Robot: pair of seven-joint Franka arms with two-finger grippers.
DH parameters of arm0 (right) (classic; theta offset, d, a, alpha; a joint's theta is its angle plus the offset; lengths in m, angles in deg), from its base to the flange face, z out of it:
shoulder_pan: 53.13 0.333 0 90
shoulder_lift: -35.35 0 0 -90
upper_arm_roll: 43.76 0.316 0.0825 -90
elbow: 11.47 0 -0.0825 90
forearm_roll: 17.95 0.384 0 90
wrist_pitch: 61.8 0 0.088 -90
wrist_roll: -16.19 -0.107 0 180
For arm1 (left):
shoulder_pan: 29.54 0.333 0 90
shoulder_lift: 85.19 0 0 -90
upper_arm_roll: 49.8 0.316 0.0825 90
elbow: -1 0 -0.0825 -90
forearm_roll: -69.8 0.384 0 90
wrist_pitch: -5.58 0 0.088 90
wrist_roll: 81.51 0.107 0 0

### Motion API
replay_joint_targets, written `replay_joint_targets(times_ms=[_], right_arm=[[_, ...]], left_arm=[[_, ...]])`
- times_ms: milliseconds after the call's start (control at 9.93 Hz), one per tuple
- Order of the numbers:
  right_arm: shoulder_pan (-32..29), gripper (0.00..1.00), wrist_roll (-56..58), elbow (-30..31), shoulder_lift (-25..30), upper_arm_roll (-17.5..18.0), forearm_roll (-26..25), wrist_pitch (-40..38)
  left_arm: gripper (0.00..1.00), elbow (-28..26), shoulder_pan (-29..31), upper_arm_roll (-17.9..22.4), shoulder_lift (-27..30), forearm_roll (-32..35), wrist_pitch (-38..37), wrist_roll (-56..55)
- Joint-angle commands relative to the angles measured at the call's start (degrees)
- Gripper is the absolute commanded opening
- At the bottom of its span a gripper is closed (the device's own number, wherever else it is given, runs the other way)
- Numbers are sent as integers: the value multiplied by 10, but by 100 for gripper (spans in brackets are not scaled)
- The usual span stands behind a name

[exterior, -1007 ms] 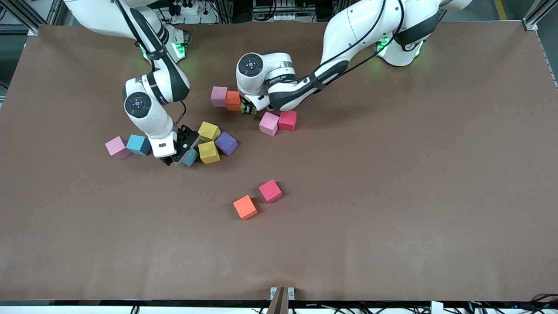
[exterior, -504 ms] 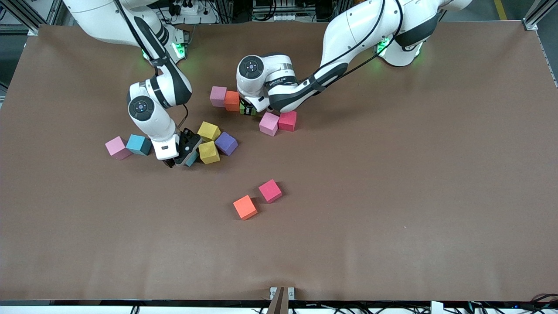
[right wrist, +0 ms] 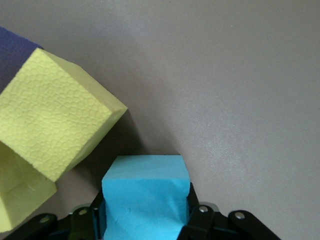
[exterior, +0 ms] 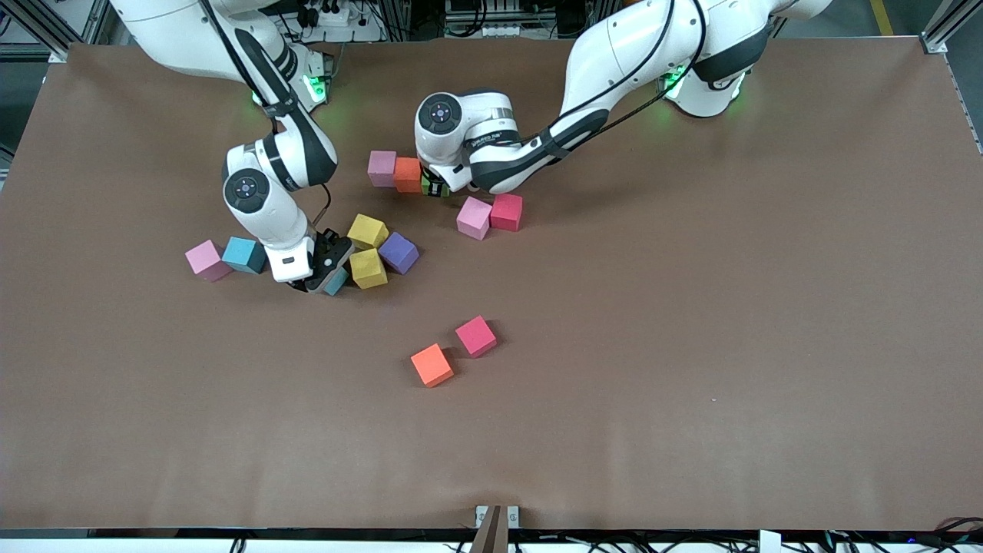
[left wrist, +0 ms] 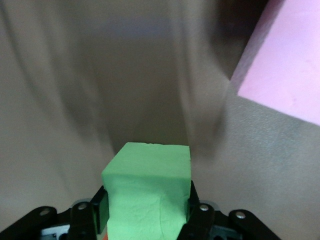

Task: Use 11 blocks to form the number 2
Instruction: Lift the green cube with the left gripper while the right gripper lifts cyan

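My left gripper (exterior: 435,187) (left wrist: 147,206) is shut on the green block (left wrist: 148,187), low on the table beside an orange block (exterior: 408,175) and a mauve block (exterior: 382,168) that form a short row. A pale pink block (exterior: 474,218) (left wrist: 285,70) and a crimson block (exterior: 507,212) lie close by, nearer the camera. My right gripper (exterior: 324,281) (right wrist: 145,212) is shut on a light blue block (exterior: 336,283) (right wrist: 145,195) that rests on the table. Close beside that block are two yellow blocks (exterior: 368,230) (exterior: 369,268) (right wrist: 55,125) and a purple block (exterior: 398,253).
Toward the right arm's end lie a pink block (exterior: 207,259) and a second light blue block (exterior: 244,255), just beside my right hand. An orange block (exterior: 431,365) and a hot-pink cube (exterior: 476,336) sit together nearer the camera on the brown table (exterior: 691,346).
My right gripper has come down over the light blue block and closed on it. My left gripper, still holding the green block, shifted slightly, and the orange and mauve blocks slid a little with it.
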Motion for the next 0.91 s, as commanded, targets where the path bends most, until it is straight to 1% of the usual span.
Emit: replay_joint_targets(times_ms=[0,403,504,806], right_arm=[[-21,0,-8,-1,11,6,10,-1],[-21,0,-109,-22,20,7,10,-7],[-17,0,-157,-37,20,7,9,-28],[0,0,-310,-95,22,11,9,-128]], left_arm=[[27,-13,-2,-10,0,22,3,-155],[27,-14,-2,-10,-1,31,4,-204],[27,-14,-2,-10,-2,34,4,-216],[27,-16,-2,-12,-9,55,4,-243]])
